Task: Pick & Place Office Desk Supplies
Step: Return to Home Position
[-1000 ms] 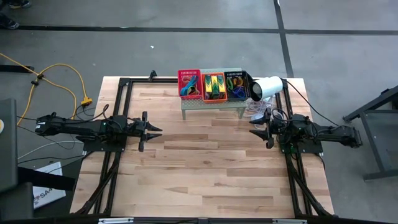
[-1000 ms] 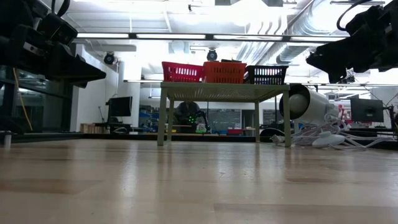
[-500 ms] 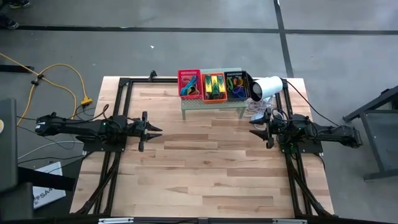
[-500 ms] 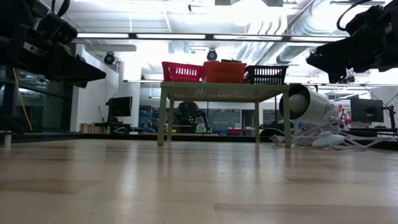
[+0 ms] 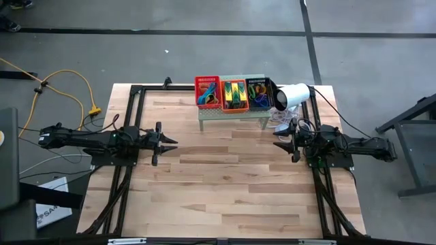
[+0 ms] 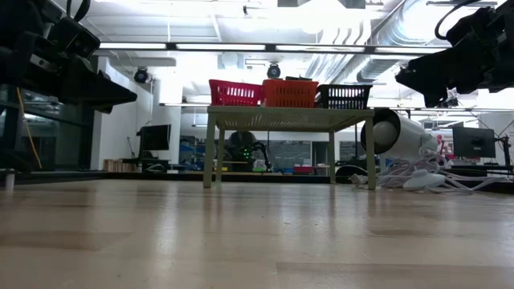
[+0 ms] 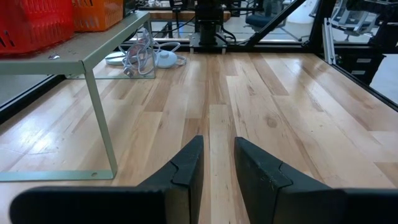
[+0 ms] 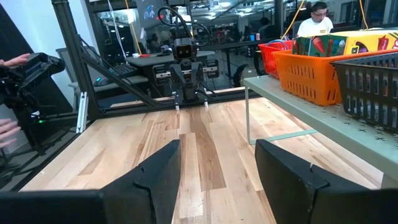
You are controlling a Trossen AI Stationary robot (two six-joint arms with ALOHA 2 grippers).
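The office supplies lie in three small baskets that stand in a row on the pale-green shelf (image 5: 231, 113) at the table's far edge. The red basket (image 5: 208, 92) holds blue and orange loops. The orange basket (image 5: 234, 94) holds the yellow-and-green boxes. The black basket (image 5: 259, 94) holds coloured loops. My left gripper (image 5: 172, 141) hovers above the table's left half, its fingers (image 7: 186, 171) a narrow gap apart. My right gripper (image 5: 278, 139) hovers near the shelf's right leg, half open. Both grippers are empty.
A white cylindrical lamp (image 5: 293, 96) lies on its side right of the shelf, with white cables (image 6: 426, 178) beside it. Bare wood (image 5: 225, 184) spreads between the arms and toward the near edge. Black frame rails (image 5: 129, 109) run along the table's sides. People show in the room behind (image 8: 317, 18).
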